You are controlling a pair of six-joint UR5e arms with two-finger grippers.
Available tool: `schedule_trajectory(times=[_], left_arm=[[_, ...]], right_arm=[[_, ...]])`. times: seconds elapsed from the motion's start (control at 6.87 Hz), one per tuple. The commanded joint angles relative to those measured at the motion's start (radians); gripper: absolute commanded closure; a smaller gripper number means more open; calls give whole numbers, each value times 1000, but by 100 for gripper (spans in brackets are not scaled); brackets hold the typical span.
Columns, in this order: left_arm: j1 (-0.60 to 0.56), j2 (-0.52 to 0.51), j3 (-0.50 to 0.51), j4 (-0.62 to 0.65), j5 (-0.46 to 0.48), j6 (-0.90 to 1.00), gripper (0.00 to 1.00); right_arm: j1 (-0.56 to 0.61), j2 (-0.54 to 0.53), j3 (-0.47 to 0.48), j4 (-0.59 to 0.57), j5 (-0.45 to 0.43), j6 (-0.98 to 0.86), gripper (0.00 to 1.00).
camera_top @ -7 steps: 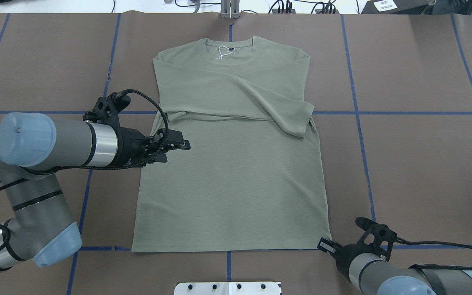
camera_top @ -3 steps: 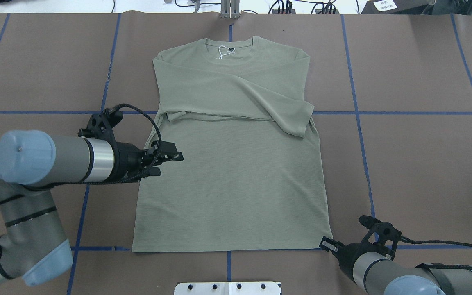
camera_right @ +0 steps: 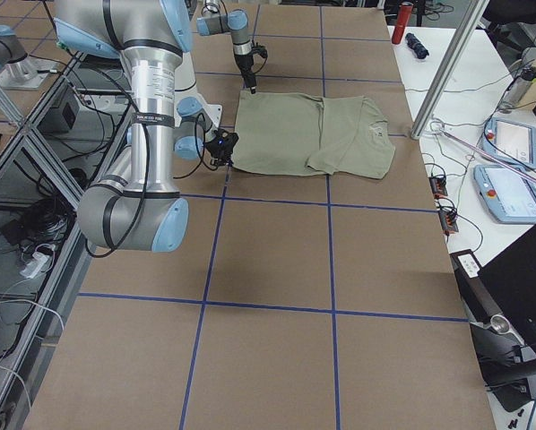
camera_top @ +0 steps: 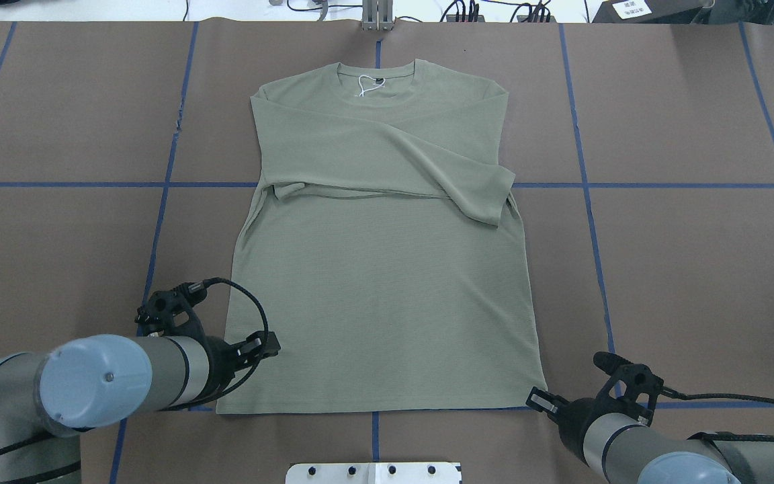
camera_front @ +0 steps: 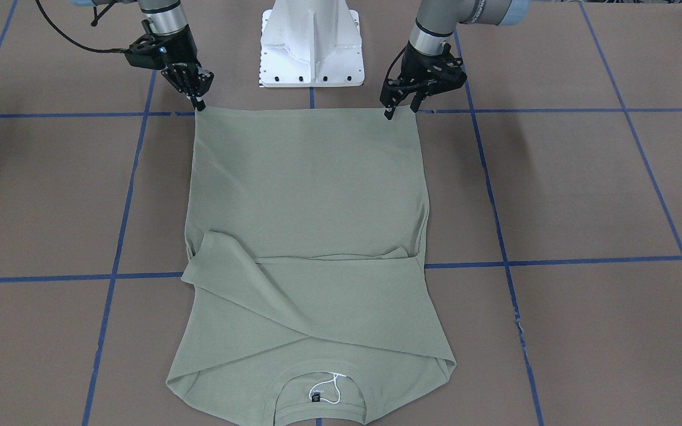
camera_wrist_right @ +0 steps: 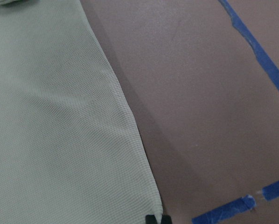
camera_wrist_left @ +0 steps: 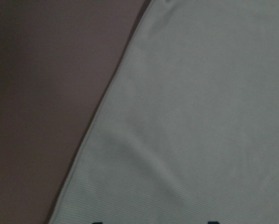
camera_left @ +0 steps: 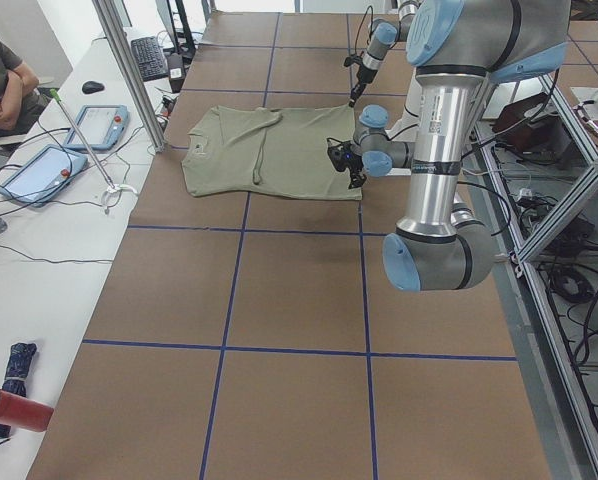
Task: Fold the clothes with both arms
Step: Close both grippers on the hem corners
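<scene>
1 ribbed shirt (camera_top: pixel 380 289) (sleeves (camera_top: pixel 441 171) crossed) lies flat.

The sage-green long-sleeved shirt (camera_top: pixel 380 289) lies flat and front up, its round neck away from the robot, both sleeves folded across the chest; the left gripper (camera_front: pixel 401 110) hangs with fingers apart over one hem corner; the right gripper (camera_front: pixel 199 105), fingers nearly together, pinches the other corner.

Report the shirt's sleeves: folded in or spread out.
Folded in. Both sleeves lie crossed over the chest of the shirt; its lower body lies flat.
</scene>
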Motion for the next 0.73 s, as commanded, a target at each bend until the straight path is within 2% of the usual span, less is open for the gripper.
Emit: schedule_trajectory(times=[0.0, 0.29, 0.58], left_arm=[[36, 23, 5, 6, 16, -9, 21], [52, 26, 7, 9, 14, -9, 25], [60, 38, 8, 9, 14, -7, 37]], right_arm=[[0, 0, 0, -1, 1, 0, 100], [0, 0, -3, -1, 2, 0, 100], [0, 0, -1, -1, 2, 0, 100]])
